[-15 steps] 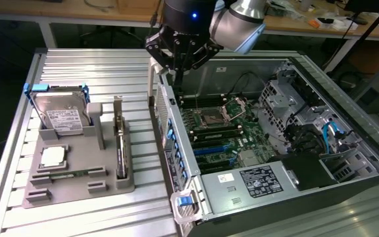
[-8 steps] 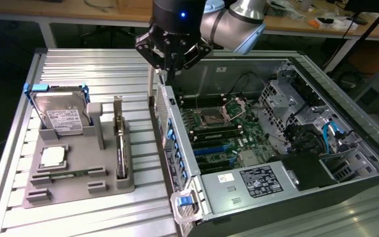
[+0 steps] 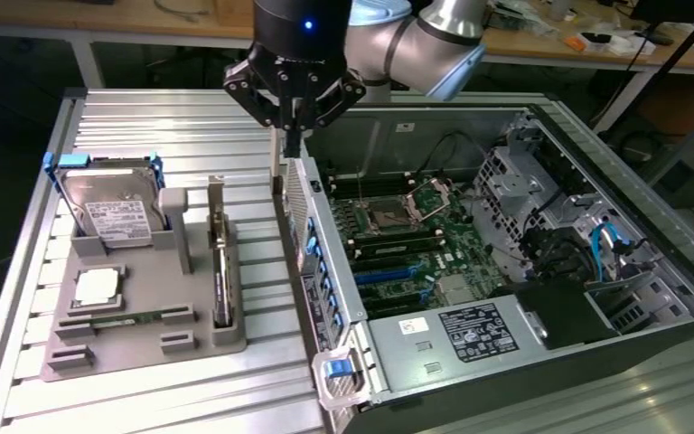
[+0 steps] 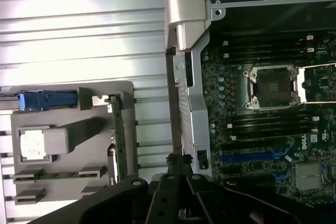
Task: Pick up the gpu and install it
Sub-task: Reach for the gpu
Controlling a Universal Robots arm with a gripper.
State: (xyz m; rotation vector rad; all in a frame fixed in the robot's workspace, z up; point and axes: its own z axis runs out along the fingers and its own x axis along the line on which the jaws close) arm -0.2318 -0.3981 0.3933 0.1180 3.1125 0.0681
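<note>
My pincer (image 3: 289,125), closed and empty, hangs by the case (image 3: 444,122) wall; the gpu (image 3: 217,258) stands edgewise in its tray (image 3: 142,354), easy to pinch.

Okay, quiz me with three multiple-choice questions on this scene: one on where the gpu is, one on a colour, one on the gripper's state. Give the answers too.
1. Where is the gpu?
A. in the gray tray
B. inside the computer
C. in the gripper

2. What colour is the hard drive frame?
A. red
B. blue
C. yellow

3. The gripper is:
A. wide open
B. shut
C. gripping the hard drive

Answers:
1. A, it stands on edge in a tray slot.
2. B, blue tabs flank the drive's top.
3. B, its fingers meet.
</note>
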